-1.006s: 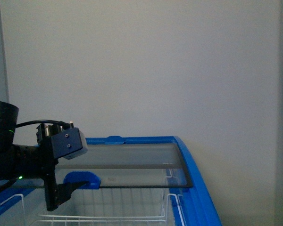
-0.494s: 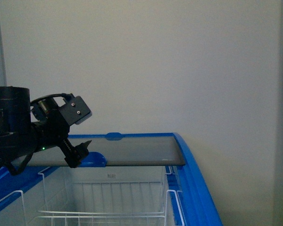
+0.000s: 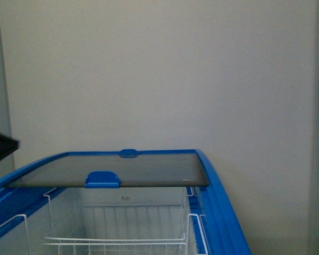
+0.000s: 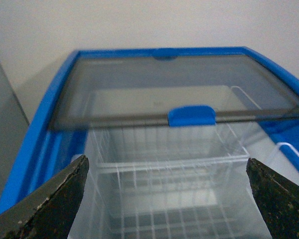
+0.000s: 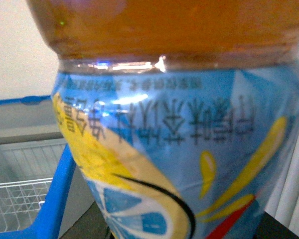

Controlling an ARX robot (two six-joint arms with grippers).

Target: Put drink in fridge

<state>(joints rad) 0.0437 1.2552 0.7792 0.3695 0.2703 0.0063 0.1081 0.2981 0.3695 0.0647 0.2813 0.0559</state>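
Evidently, the left jaws hung wide open and empty over the fridge [image 4: 40,134], its glass lid [image 4: 189,79] beyond them leaving access, while the drink [image 5: 189,124] loomed at the right jaws, whose grip I could not tell.

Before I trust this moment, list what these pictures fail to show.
Cap of the drink: right wrist view, cut off by the frame edge.
The right pincer: same view, hidden behind the drink; absent from front view.
Floor of the fridge: front view, below the bottom edge; left wrist view, blurred behind baskets.
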